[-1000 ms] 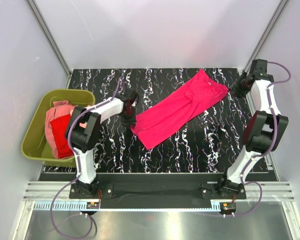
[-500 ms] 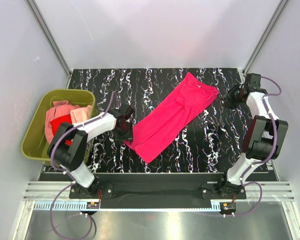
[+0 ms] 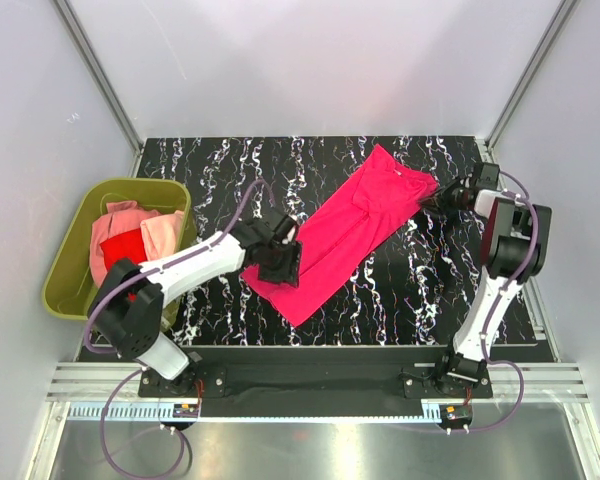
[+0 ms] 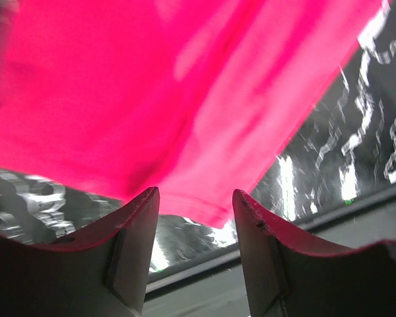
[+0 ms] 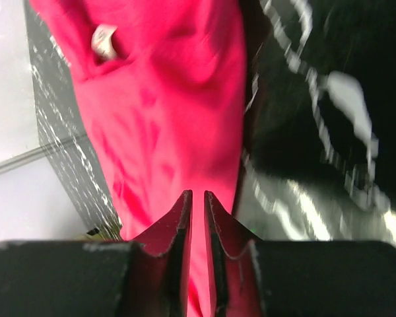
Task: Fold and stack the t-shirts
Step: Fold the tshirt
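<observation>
Magenta t-shirt (image 3: 355, 232) lies diagonal on the surface (image 3: 400, 290), so I'd get the half-open left claw (image 4: 196, 195) fully over its near hem before pinching; right claw (image 5: 197, 195) is almost pressed together at the far end, can't tell if it's got cloth.

left pincer (image 4: 195, 198) half open and low; right pincer (image 5: 197, 195) pressed nearly together.

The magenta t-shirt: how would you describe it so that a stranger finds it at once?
Find the black marbled table. A long, bright magenta-pink t-shirt lies diagonally across its middle. Unlike the red shirt and pale salmon shirts heaped in the olive-green tub at the left, it lies alone on the table.
</observation>
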Available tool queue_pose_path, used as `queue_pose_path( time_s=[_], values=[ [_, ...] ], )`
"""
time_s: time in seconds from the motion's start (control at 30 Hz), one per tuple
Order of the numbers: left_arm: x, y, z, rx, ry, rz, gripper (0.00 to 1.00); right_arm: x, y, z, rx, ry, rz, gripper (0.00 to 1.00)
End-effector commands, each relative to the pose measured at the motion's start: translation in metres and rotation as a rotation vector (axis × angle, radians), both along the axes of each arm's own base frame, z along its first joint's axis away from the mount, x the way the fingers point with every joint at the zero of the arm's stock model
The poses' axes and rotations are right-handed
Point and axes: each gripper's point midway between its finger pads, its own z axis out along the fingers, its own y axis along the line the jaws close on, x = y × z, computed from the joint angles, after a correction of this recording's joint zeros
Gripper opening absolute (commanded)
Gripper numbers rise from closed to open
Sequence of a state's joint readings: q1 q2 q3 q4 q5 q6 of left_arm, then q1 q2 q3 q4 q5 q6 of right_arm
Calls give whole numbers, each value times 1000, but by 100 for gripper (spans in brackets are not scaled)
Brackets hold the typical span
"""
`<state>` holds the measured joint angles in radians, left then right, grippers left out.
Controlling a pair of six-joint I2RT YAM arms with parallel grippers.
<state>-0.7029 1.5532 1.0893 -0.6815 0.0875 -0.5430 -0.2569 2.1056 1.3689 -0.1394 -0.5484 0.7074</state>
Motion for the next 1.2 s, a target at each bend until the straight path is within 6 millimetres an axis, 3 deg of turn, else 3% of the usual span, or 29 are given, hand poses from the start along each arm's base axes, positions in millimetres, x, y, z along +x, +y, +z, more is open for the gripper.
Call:
queue_pose_path(
  time_s=[0.0,0.17,0.2,0.27,0.3,0.33,0.4,0.43,0.5,0.53,0.6,0.63,0.7,0.73,0.77,0.8,0.87,1.0,1.17],
  values=[
    [-23,-22,-12,-66,56,-75,53,33,2,20,35,-104,18,19],
    [-42,-19,-38,41,116,-57,53,52,-10,1,-7,-66,4,18],
    [-43,-18,-44,58,129,-48,53,55,-12,-10,-8,-46,1,18],
    [-44,-22,-46,46,141,-15,54,68,-19,-9,-33,-45,-2,18],
    [-46,-27,-44,26,148,-9,53,70,-21,-25,-36,-11,-2,18],
    [-48,-30,-40,9,157,5,53,84,-28,-15,-64,-36,-8,18],
    [-47,-48,-11,-84,116,22,55,85,-30,-32,-76,12,4,19],
    [-39,-58,10,-135,78,26,56,96,-34,-23,-92,-18,3,19],
    [-34,-74,48,-243,24,-7,61,101,-38,-34,-113,-7,18,20],
    [-19,-84,77,-292,-28,-18,61,112,-43,-21,-138,-26,15,20],
    [-10,-79,80,-228,-39,-53,61,119,-48,-29,-172,-27,36,22],
    [3,-77,91,-222,-66,-48,61,133,-53,-9,-198,-79,36,23],
    [18,-57,72,-110,-82,-35,61,137,-56,3,-222,-83,52,27],
    [29,-38,60,-61,-83,-10,60,132,-55,5,-221,-62,61,28],
    [36,-30,51,-44,-76,2,60,132,-55,26,-232,-92,62,31],
    [39,-21,42,-31,-61,12,60,124,-51,25,-218,-73,70,36],
    [50,-3,27,-32,-30,20,60,117,-49,43,-224,-96,70,40],
    [57,6,13,-23,-11,-59,61,74,-36,91,-216,-100,56,47],
    [61,18,-8,32,-9,-101,63,22,-6,112,-175,-68,85,48]
  ],
)
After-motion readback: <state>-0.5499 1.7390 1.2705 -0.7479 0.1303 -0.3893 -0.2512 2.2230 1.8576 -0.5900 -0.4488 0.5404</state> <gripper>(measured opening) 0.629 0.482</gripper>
